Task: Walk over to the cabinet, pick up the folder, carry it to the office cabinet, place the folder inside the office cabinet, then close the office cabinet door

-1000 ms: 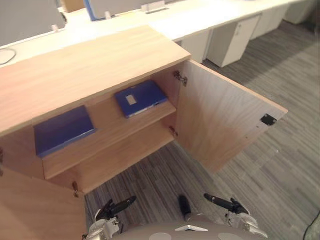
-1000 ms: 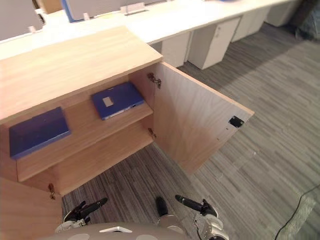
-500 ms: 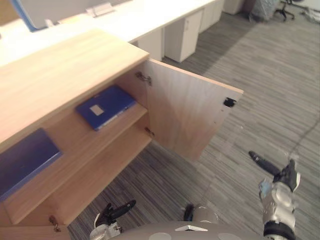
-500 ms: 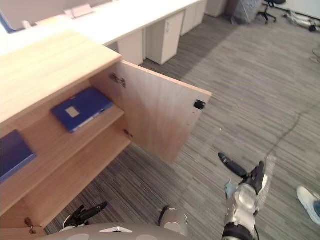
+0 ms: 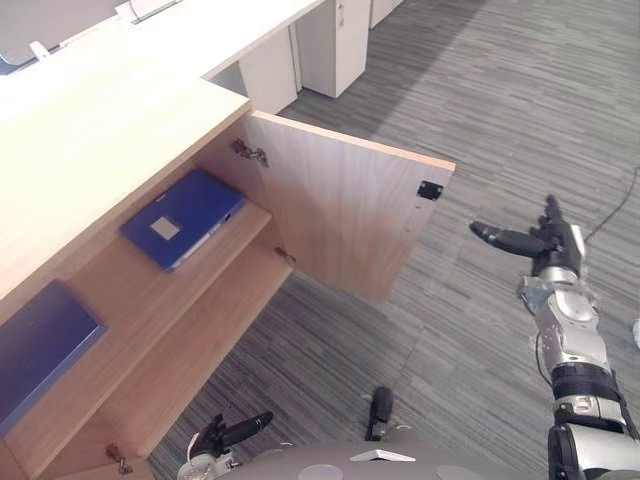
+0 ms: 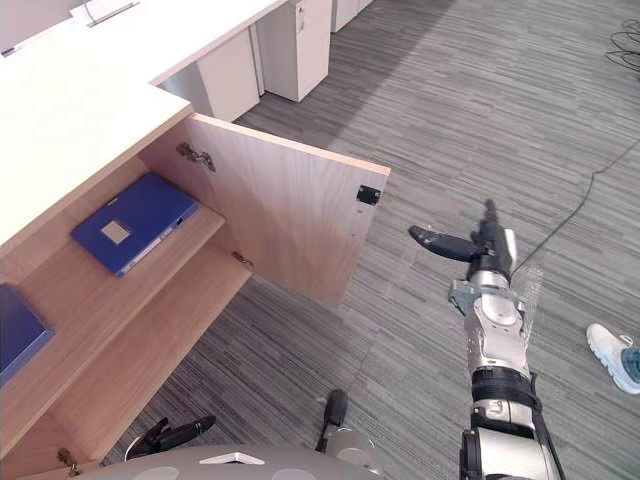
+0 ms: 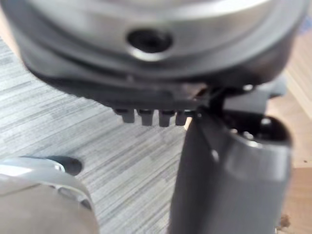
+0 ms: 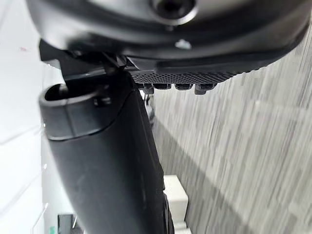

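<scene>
Our right hand [image 6: 490, 255] is raised over the grey carpet [image 6: 520, 120]. Its fingers [image 6: 489, 215] are straight and close together, and the thumb sticks out sideways toward the door [image 6: 290, 220] of the office cabinet [image 5: 110, 120]. It is spread and holds nothing. The thumb tip hangs near the door's free edge but apart from it, a little lower than the black latch [image 6: 367, 194] at the door's upper corner.

The door stands wide open, swung out from its hinge [image 5: 249, 152]. Between our right hand and the folder [image 6: 135, 220] we have the whole breadth of that door, so the two are well apart. The folder is blue with a pale label on its cover. It lies flat on the upper shelf [image 6: 175, 262] inside the cabinet, at the end of the shelf nearest the hinge, with one long side close to the shelf's front edge. A second blue folder [image 5: 40, 350] lies flat on the same shelf, toward our left and apart from the first.

Our left hand [image 5: 228, 432] shows low down in front of the cabinet. One dark finger reaches out straight over the carpet and the hand grasps nothing. It is below and in front of the shelf, also apart from the folder.

Beyond the cabinet we see a long white desk [image 5: 200, 40] with white drawer units [image 5: 335, 45] under it. A person's white shoe [image 6: 612, 355] rests on the carpet to the right of our right arm.
</scene>
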Controlling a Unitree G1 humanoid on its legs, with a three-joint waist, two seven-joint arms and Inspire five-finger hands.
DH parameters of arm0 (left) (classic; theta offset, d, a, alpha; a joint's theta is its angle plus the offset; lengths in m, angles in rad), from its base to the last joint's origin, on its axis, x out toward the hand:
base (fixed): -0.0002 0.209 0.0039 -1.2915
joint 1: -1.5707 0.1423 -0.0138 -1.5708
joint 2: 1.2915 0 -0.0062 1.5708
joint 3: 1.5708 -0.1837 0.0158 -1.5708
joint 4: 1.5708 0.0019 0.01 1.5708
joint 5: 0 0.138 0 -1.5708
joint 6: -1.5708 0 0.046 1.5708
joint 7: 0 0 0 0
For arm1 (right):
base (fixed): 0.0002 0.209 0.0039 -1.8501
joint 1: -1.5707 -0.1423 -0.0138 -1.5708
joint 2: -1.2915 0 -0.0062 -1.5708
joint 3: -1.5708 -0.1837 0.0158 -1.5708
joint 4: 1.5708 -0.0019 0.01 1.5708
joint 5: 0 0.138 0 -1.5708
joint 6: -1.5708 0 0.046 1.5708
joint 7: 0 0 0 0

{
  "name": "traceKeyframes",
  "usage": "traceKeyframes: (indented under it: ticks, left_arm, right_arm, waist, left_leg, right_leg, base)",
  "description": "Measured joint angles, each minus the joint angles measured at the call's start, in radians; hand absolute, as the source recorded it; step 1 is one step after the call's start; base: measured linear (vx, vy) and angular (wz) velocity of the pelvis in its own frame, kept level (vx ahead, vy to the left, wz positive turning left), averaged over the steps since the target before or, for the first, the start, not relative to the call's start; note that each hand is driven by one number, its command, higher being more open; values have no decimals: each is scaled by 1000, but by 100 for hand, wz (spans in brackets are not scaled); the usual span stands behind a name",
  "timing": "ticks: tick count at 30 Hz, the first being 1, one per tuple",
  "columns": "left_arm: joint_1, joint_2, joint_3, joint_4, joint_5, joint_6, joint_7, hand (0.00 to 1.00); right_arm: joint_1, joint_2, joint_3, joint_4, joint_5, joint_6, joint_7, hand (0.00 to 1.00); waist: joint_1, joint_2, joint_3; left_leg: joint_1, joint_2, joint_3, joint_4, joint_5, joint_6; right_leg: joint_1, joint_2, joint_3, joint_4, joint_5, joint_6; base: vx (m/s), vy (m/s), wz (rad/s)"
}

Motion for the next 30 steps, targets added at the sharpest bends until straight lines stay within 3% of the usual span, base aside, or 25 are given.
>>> traceKeyframes:
  ticks: [3, 6, 7, 10, 15, 22, 25, 27, 29, 30]
  left_arm:
    - [-2, 0, -6, 0, 0, -11, -6, 100]
    - [17, 20, -6, 3, 0, -10, -7, 100]
    - [22, 20, -6, 4, 0, -9, -8, 100]
    - [39, 24, -5, 2, 0, -10, -16, 100]
    - [51, 20, -2, 2, 0, -11, -29, 100]
    - [52, 20, 5, 2, 0, -12, -44, 100]
    - [54, 20, 6, 4, 2, -10, -48, 100]
    - [50, 21, 7, 8, 5, -10, -61, 100]
    - [36, 21, 6, 15, 5, -10, -76, 100]
    - [19, 23, 3, 15, 6, -11, -84, 100]
  right_arm:
    - [-43, 1, 76, 25, 86, -1, 46, 100]
    - [-66, 1, 149, 25, 181, -1, 91, 100]
    - [-76, 1, 157, 25, 193, -1, 99, 100]
    - [-120, -25, 172, 55, 253, -1, 99, 100]
    - [-140, -80, 238, 57, 313, -1, 121, 100]
    - [-140, -160, 381, 20, 344, 3, 132, 100]
    - [-124, -345, 605, -133, 323, 11, 191, 100]
    - [-111, -517, 736, -284, 273, 12, 281, 100]
    - [-104, -665, 829, -420, 221, 15, 393, 100]
    - [-78, -740, 894, -505, 173, 24, 495, 100]
  waist:
    - [8, 3, -3]
    - [13, -41, -10]
    - [13, -45, -12]
    - [9, -41, -10]
    - [-5, -11, -10]
    - [-16, -11, -7]
    - [-33, -12, -5]
    - [-48, -13, -5]
    - [-60, -16, -8]
    - [-57, -23, -13]
  left_leg:
    - [-22, 1, -28, -100, 30, -4]
    - [-24, -27, -34, -104, 34, 0]
    - [-25, -32, -38, -104, 34, 1]
    - [-35, -45, -58, -101, 35, 3]
    - [-34, -43, -75, -100, 36, 3]
    - [-35, -40, -89, -103, 43, 7]
    - [-39, -30, -83, -106, 45, 8]
    - [-40, -17, -72, -107, 45, 7]
    - [-38, -6, -66, -106, 43, 4]
    - [-39, 0, -66, -105, 45, 0]
  right_leg:
    - [4, -5, -4, -2, 12, 18]
    - [5, -30, -7, -6, 22, 34]
    - [4, -35, -10, -6, 23, 36]
    - [2, -49, -23, -6, 28, 42]
    - [10, -56, -47, -6, 32, 46]
    - [16, -54, -47, -7, 27, 48]
    - [7, -41, -42, -7, 21, 44]
    - [0, -28, -31, -7, 20, 42]
    - [-1, -15, -24, -7, 18, 39]
    - [-4, -7, -21, -6, 16, 35]
  base:
    - [-36, 170, 4]
    - [-45, 176, 9]
    - [-11, 97, 13]
    - [2, 130, 16]
    - [1, 57, 6]
    - [-55, 9, 4]
    - [-38, -21, -10]
    - [5, -29, -17]
    - [19, -18, -11]
    - [26, -13, -4]
